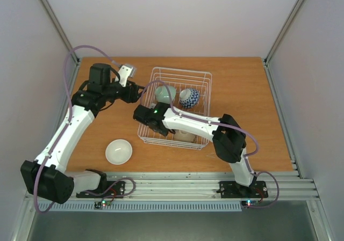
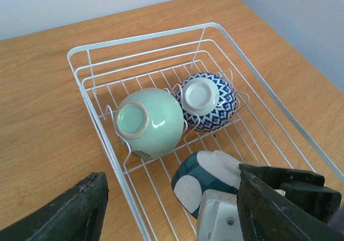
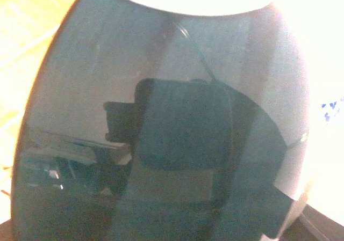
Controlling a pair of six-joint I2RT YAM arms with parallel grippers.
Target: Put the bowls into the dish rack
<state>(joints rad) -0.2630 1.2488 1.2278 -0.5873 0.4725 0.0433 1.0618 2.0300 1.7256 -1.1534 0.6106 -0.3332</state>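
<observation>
While 1 white bowl point(image 1: 119, 151) lies on the table point(image 1: 242, 101), 3 bowls sit in the 1 dish rack point(image 2: 145, 37).
In the left wrist view, a green bowl point(image 2: 153, 123) at centre left and a blue-patterned bowl point(image 2: 212, 104) at centre right lean side by side, bases showing. A teal-and-white bowl point(image 2: 201, 179) lies at lower centre, right against the right pincer point(image 1: 145, 116). I cannot tell whether that pincer is clamped on it (teal glaze fills its own camera). Overhead, that bowl point(image 1: 184, 136) shows pale at the rack's lower edge, under the right forearm. The left pincer point(image 2: 171, 176), jaws apart and empty, hovers at the rack's upper left side.
</observation>
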